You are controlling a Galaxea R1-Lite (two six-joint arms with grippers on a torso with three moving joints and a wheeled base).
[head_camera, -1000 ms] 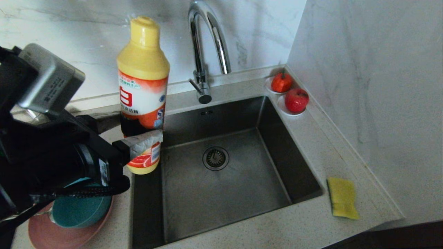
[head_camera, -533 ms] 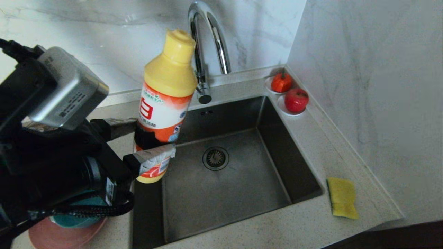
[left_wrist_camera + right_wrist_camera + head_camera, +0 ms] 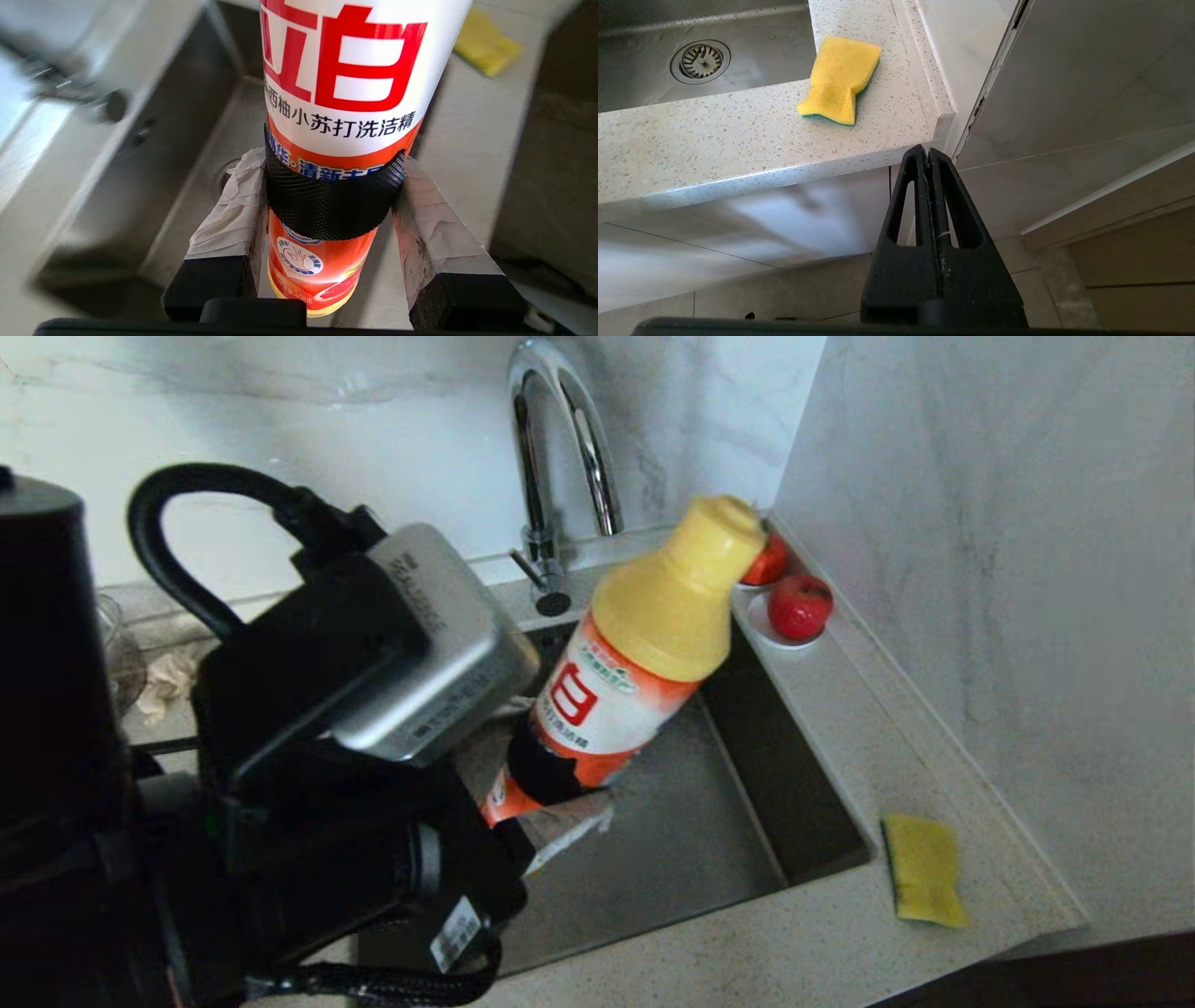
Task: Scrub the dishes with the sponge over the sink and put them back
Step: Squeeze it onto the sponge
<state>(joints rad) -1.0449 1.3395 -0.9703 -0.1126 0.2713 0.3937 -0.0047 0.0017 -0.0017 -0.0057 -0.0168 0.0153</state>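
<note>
Since the earlier frames the left gripper [image 3: 560,812] has carried the detergent bottle [image 3: 635,663] from the left counter out over the sink [image 3: 794,803], and the bottle now leans with its yellow cap toward the far right corner. Its taped fingers [image 3: 233,205] pinch the bottle at a black textured band low on the body. The smooth, round plastic could slide or twist in that low grip as the tilt grows, and the cap passes close to the red fruit [image 3: 800,605] on a small white saucer. The sponge [image 3: 924,870], soft yellow foam over a green pad, lies on the speckled counter right of the steel basin. The right gripper [image 3: 930,158] hangs below the counter edge, fingers pressed together. The dishes are out of view.
</note>
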